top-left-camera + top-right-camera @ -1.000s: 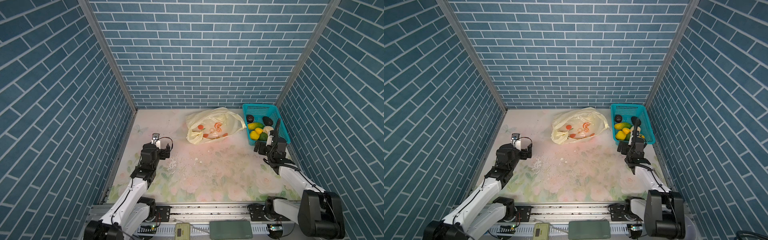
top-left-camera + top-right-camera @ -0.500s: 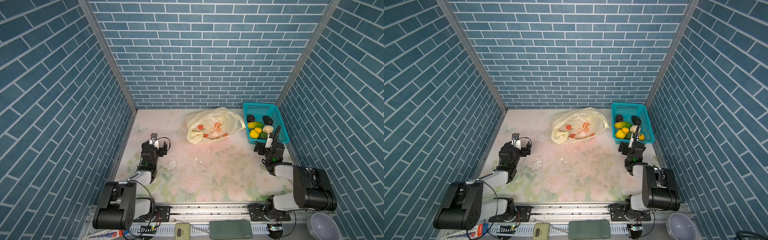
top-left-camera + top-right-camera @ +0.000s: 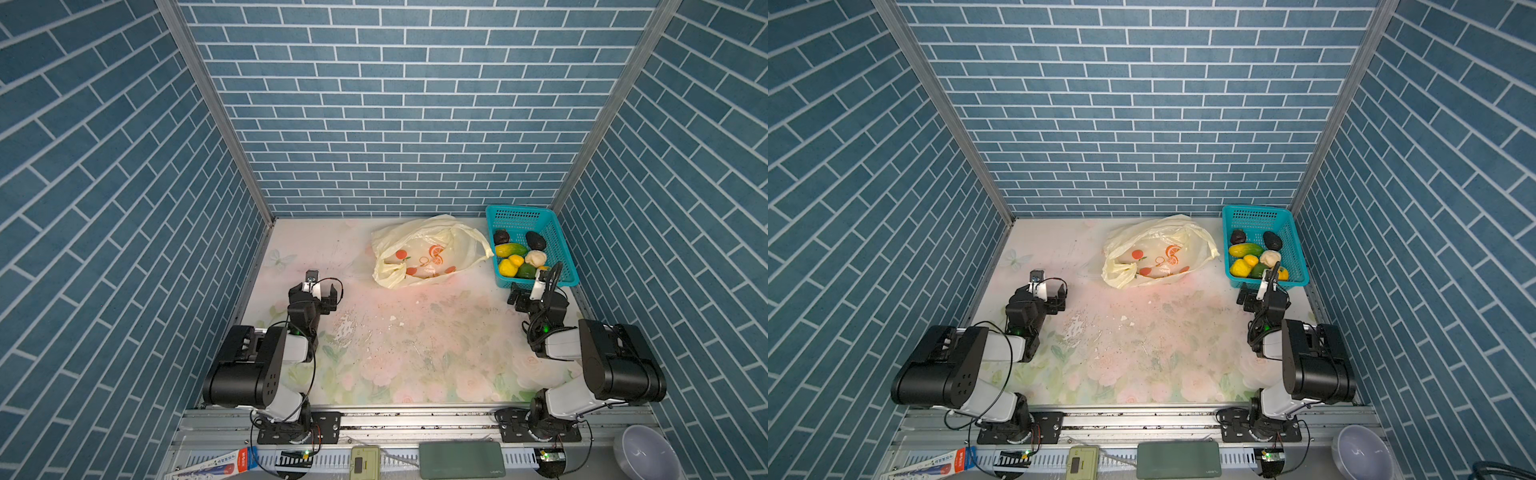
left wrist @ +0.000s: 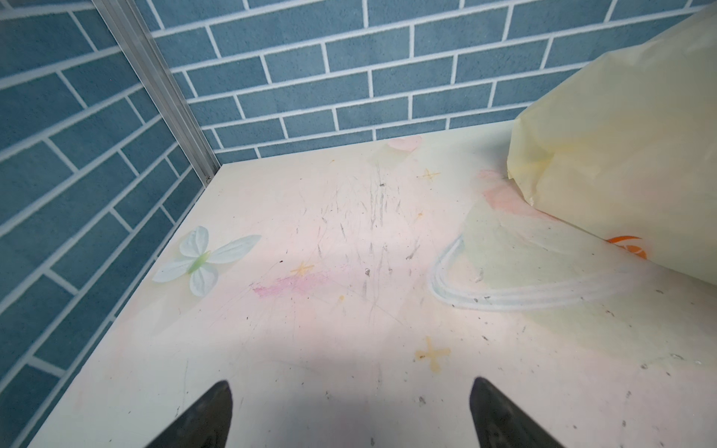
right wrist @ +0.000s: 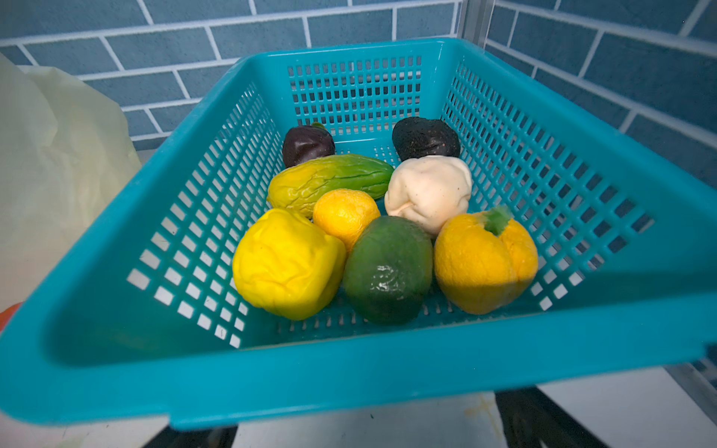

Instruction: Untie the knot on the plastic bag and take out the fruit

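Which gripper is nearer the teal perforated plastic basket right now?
Right. The right gripper sits open at the near rim of the teal perforated plastic basket; the left gripper is open on the opposite side, past the pale yellow plastic bag.

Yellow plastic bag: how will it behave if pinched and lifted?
Probably floppy: the plastic bag lies crumpled, so it should drape, not hold shape. Likely very light: the fruit sits in the basket, and the film looks thin, translucent. Pushed, it would likely crumple or slide, not roll.

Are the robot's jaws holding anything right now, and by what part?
Nothing is held. The left gripper shows open jaws above the table; the right gripper, open jaws beside the teal basket.
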Robot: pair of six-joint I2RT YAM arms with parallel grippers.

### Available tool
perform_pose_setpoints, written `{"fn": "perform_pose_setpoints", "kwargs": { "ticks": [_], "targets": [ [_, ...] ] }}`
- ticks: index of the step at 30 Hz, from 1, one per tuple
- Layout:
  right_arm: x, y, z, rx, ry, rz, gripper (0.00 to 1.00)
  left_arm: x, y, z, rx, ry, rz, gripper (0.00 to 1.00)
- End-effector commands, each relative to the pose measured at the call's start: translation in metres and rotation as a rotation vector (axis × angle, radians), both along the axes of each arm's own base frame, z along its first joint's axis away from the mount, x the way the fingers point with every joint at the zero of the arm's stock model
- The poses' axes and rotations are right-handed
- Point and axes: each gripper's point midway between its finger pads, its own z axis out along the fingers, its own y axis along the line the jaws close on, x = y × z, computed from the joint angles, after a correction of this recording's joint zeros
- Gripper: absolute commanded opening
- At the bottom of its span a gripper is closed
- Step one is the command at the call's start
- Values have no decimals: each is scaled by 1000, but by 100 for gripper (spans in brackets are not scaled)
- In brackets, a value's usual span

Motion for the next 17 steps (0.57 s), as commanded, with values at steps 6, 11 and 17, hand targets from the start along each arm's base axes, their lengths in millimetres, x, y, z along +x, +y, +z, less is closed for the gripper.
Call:
{"fn": "perform_pose_setpoints", "kwargs": {
  "ticks": [6,11,17],
  "targets": [
    [-6,-4,8,-33,-60,-19,99,2,5,11,-8,-52,24,96],
    [-6,-5,8,-31,-58,-26,99,2,5,11,-9,-50,26,96],
    [-6,-5,9,-32,-61,-29,99,2,5,11,-8,-50,26,96]
  ]
}}
